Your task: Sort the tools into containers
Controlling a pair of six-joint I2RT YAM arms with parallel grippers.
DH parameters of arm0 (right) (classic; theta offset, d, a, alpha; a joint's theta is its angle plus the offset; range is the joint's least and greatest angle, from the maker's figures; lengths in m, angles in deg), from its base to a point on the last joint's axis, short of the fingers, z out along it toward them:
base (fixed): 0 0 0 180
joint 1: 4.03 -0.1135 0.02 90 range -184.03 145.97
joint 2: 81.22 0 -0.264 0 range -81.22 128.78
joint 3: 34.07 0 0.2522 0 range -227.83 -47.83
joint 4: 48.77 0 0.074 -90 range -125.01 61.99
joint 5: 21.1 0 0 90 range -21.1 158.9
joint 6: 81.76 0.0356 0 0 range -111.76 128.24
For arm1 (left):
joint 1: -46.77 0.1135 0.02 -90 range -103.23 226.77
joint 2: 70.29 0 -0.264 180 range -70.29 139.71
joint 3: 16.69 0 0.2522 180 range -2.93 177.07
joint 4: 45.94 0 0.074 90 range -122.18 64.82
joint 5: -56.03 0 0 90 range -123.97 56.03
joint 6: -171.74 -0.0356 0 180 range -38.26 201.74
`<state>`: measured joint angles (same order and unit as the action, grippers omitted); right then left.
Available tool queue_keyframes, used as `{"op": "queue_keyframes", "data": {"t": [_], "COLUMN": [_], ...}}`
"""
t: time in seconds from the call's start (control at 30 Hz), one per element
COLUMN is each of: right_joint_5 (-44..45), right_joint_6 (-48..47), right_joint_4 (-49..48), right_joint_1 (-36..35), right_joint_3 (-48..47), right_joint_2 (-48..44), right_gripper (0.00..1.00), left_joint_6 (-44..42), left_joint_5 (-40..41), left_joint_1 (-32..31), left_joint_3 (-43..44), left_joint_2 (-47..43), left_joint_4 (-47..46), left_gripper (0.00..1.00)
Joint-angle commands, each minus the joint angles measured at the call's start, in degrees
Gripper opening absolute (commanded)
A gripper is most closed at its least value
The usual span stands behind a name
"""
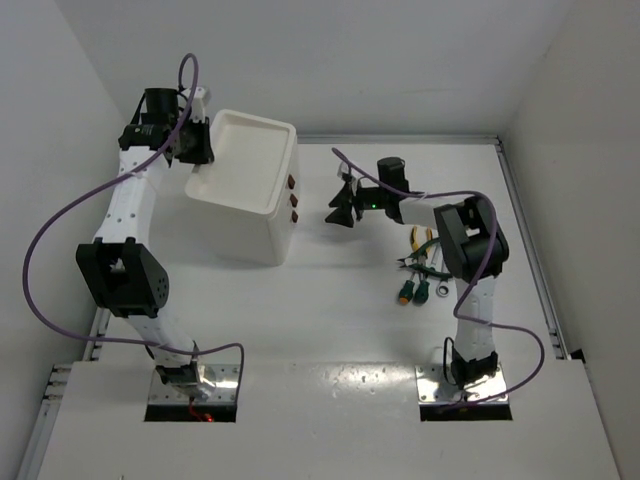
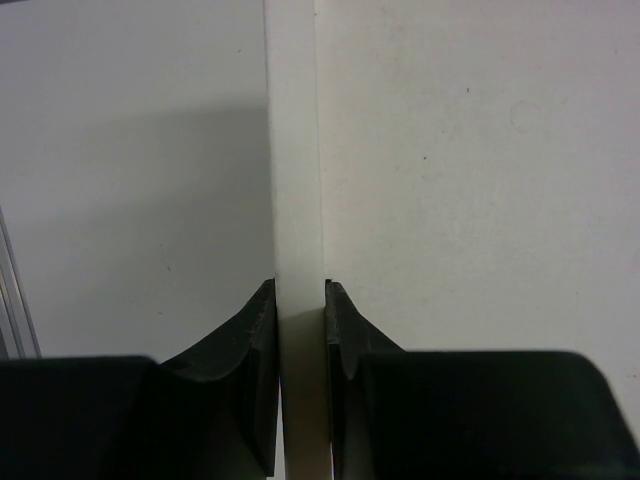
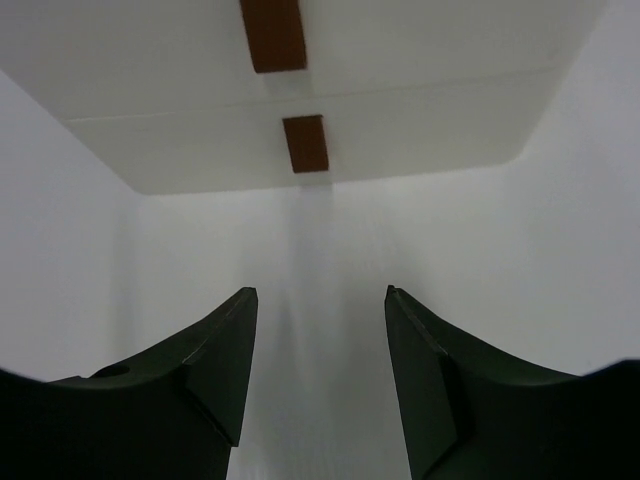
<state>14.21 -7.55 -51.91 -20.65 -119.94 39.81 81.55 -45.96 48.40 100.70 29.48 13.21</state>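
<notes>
The white container (image 1: 252,225) stands left of centre, with a shallow tray top and three red-brown knobs (image 1: 294,200) on the drawer fronts that face right. My left gripper (image 1: 196,152) is shut on the tray's left rim (image 2: 295,150), which runs straight between its jaws (image 2: 298,290). Just right of the knobs, my right gripper (image 1: 340,206) stands open and holds nothing. In the right wrist view two knobs (image 3: 305,143) lie ahead of its jaws (image 3: 320,295). The tools lie by the right arm: yellow-handled pliers (image 1: 421,240), two green screwdrivers (image 1: 406,289) and a silver wrench (image 1: 442,290).
White walls close in the table on the left, back and right. A metal rail (image 1: 530,240) runs along the table's right edge. Both arm bases sit at the near edge, with purple cables looping beside them.
</notes>
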Motion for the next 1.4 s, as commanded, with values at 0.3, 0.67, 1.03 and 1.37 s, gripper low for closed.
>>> {"op": "queue_keyframes", "data": {"t": [0.3,0.67,1.03,1.37], "right_joint_5": [-3.14,2.05,1.35,2.57], "right_joint_6": [-2.05,5.59,4.54,-1.52], "right_joint_4": [-9.88,-12.01,-3.49,1.96], "right_joint_1": [-5.78,-10.18,-11.85,-13.52], "right_joint_3": [-4.61,-13.75,-22.53,-21.05], "right_joint_2": [4.74,11.94,15.11,13.71], "right_gripper": [0.52,0.52,0.48,0.48], "left_joint_6": [3.61,3.61,3.61,3.61], "left_joint_5": [-3.92,-3.4,-2.86,-2.86], "left_joint_1": [-2.42,-2.95,-2.95,-2.95], "left_joint_3": [-2.21,-1.68,-1.68,-1.68], "left_joint_2": [3.94,4.47,4.47,5.0], "left_joint_4": [2.69,2.69,2.16,2.16], "left_gripper": [0.0,0.0,0.0,0.0]}}
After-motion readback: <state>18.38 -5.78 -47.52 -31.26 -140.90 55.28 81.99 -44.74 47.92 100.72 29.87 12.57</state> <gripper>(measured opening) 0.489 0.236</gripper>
